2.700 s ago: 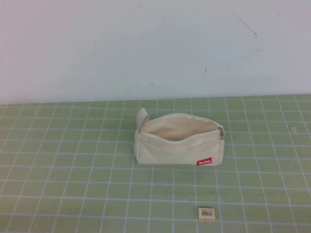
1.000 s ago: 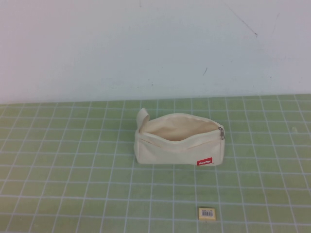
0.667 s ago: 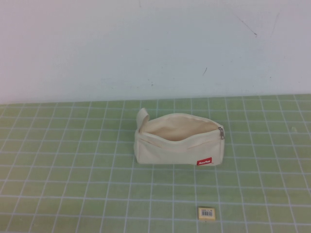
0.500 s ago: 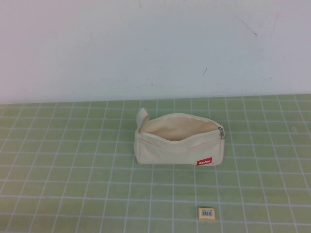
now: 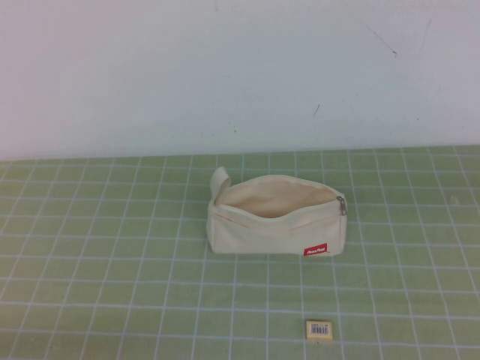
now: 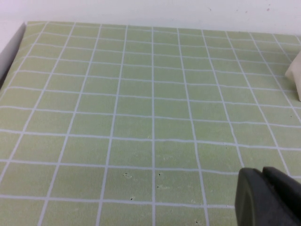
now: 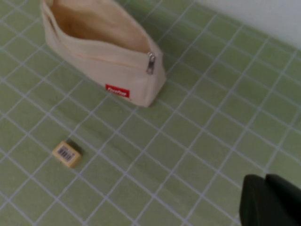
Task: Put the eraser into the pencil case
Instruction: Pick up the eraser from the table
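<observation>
The cream pencil case [image 5: 274, 215] stands unzipped in the middle of the green grid mat, mouth open upward, red label at its front right and the zipper pull at its right end. The small pale yellow eraser [image 5: 319, 329] lies flat on the mat in front of it, near the front edge. Both show in the right wrist view: the pencil case [image 7: 101, 49] and the eraser [image 7: 67, 154]. My right gripper [image 7: 264, 181] is shut, empty, well away from both. My left gripper [image 6: 263, 174] is shut and empty over bare mat; a corner of the pencil case [image 6: 295, 75] shows there.
The green grid mat [image 5: 112, 270] covers the table up to a white wall [image 5: 225, 75] at the back. The mat's left edge [image 6: 14, 47] shows in the left wrist view. Neither arm shows in the high view.
</observation>
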You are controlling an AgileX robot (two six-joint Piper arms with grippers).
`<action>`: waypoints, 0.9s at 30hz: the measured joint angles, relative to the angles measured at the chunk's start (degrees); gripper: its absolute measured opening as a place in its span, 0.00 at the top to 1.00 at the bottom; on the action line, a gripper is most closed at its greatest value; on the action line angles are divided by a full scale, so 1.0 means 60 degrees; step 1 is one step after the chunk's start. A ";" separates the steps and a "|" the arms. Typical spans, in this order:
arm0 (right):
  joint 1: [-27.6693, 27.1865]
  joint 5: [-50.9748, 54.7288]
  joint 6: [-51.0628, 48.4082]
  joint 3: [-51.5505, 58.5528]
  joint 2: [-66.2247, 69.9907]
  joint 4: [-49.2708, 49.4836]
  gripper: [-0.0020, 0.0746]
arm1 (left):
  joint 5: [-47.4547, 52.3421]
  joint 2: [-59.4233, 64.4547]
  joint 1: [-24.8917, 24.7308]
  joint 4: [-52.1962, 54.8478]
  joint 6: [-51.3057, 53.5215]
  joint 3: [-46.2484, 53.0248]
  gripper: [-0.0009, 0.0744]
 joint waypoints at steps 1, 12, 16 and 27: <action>0.0153 -0.0080 -0.0185 0.0000 0.0448 0.0068 0.97 | 0.0000 0.0000 0.0000 0.0000 0.0000 0.0000 0.99; 0.4722 -0.1241 0.0119 0.0000 0.3747 -0.1267 0.97 | 0.0000 0.0000 0.0000 0.0000 0.0000 0.0000 0.99; 0.6196 -0.1407 -0.0034 0.0000 0.4466 -0.2511 0.97 | 0.0000 0.0000 0.0000 0.0000 0.0000 0.0000 0.99; 0.7159 -0.2758 -0.0505 0.0000 0.6001 -0.2924 0.40 | 0.0000 0.0000 0.0000 0.0000 0.0000 0.0000 0.99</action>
